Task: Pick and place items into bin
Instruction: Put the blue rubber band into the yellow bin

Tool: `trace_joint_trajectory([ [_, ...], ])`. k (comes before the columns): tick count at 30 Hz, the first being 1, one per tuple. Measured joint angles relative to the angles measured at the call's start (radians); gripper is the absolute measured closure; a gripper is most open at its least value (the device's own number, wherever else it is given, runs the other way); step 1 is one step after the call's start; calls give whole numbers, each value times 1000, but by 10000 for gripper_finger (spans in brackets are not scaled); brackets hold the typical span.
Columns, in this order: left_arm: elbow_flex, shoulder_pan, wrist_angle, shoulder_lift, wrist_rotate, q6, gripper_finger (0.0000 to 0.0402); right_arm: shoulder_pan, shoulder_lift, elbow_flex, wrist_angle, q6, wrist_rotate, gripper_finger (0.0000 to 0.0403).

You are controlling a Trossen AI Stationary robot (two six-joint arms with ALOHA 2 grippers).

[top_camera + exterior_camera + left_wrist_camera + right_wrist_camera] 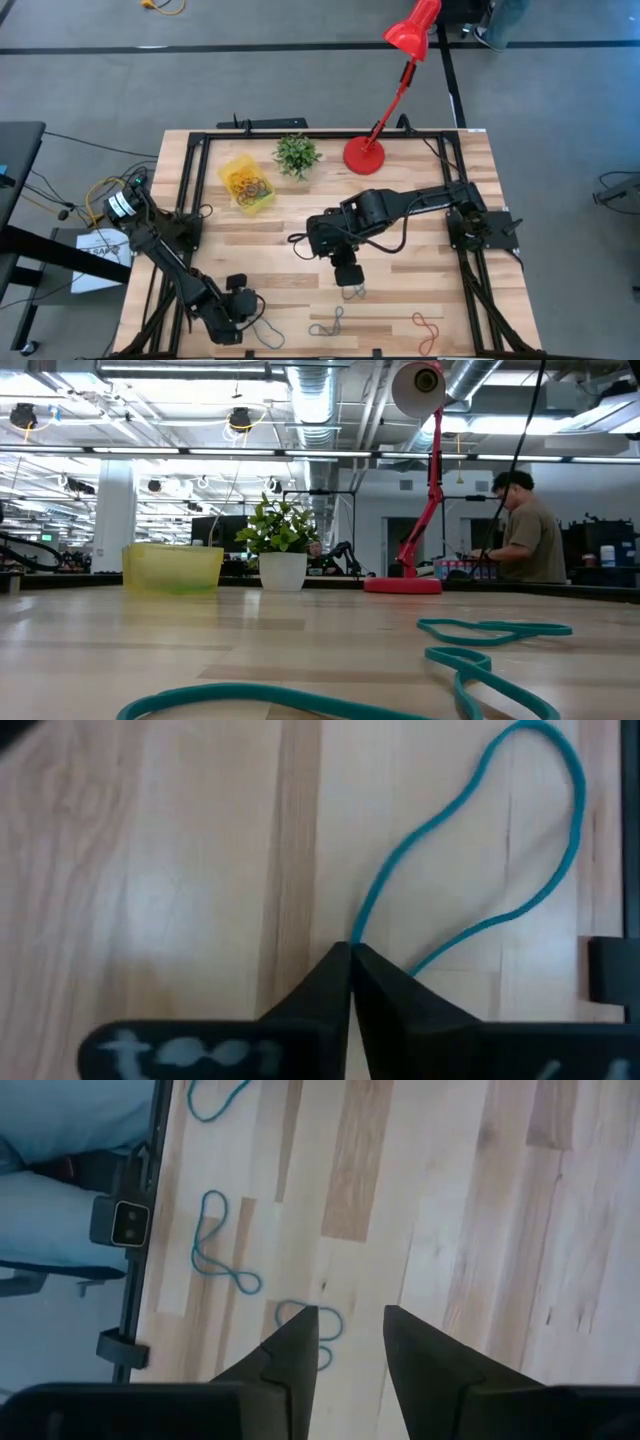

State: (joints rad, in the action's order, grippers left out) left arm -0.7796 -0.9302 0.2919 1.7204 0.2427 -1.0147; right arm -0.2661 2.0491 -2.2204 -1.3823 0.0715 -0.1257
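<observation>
A: Since your left end effector (350, 960) has its tips pressed together on the teal loop (480, 850), what matters now is which way the bin lies from it.

B: Where exactly is that end effector?

A: At the near left corner of the surface (420, 215), seen from above as the left end effector (240, 318). The pinch is at one end of the loop; the rest trails flat on the wood away from the tips, so its long axis runs on from the fingers rather than across them.

B: And the bin?

A: The yellow bin (247, 183) sits toward the far edge, just beside the potted plant (297, 154), with several loops already in it. From your left end effector it lies well apart, almost straight away toward the far side and a touch to the right.

B: Would the right arm be nearer?

A: Your right end effector (350, 1325) hangs spread over mid-surface with a small teal loop (318, 1335) at its tips. In the overhead picture it seems somewhat closer to the bin, but it grips nothing. The grey loop (328, 322) and red loop (428, 330) lie on the near edge.
</observation>
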Motion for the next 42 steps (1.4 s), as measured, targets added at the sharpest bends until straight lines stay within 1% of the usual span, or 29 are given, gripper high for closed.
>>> trace_joint_trajectory([
  [2,-31,2,55,2,27,-1,395,0,0,0,0,0,0,294],
  [4,-82,13,177,-10,60,9,400,0,0,0,4,0,0,294],
  [6,-141,31,415,-35,145,-11,401,0,0,0,9,8,0,294],
  [9,-277,48,672,-82,304,-78,401,0,0,0,13,34,0,294],
  [12,-352,65,1022,-122,438,-150,401,0,0,0,16,35,1,294],
  [14,-397,85,1138,-165,526,-199,401,-1,0,0,29,35,1,294],
  [15,-409,101,1225,-191,569,-226,401,-1,0,0,35,36,2,294],
  [16,-410,123,1295,-212,591,-243,401,-3,0,0,38,39,2,294],
  [17,-408,145,1310,-232,615,-251,401,-5,0,0,39,45,2,294],
  [19,-391,203,1253,-290,672,-185,401,-8,0,0,50,61,4,294],
  [22,-355,326,1239,-377,723,-80,401,-13,0,0,60,61,11,294],
  [26,-285,525,1259,-438,731,-65,401,-19,0,0,71,61,26,294],
  [28,-233,611,1226,-462,732,-31,401,-25,0,0,77,61,27,294],
  [30,-178,680,1137,-470,712,49,401,-31,0,0,86,60,27,294],
  [33,-95,753,976,-486,686,195,401,-42,0,0,90,60,32,294],
  [35,-46,796,851,-487,657,290,401,-51,0,0,100,60,69,294],
  [38,4,858,686,-492,641,411,401,-66,0,0,119,67,121,294],
  [40,23,902,608,-495,620,474,401,-75,0,0,126,79,139,294],
  [42,33,946,541,-497,551,525,401,-84,0,0,126,88,157,294],
])
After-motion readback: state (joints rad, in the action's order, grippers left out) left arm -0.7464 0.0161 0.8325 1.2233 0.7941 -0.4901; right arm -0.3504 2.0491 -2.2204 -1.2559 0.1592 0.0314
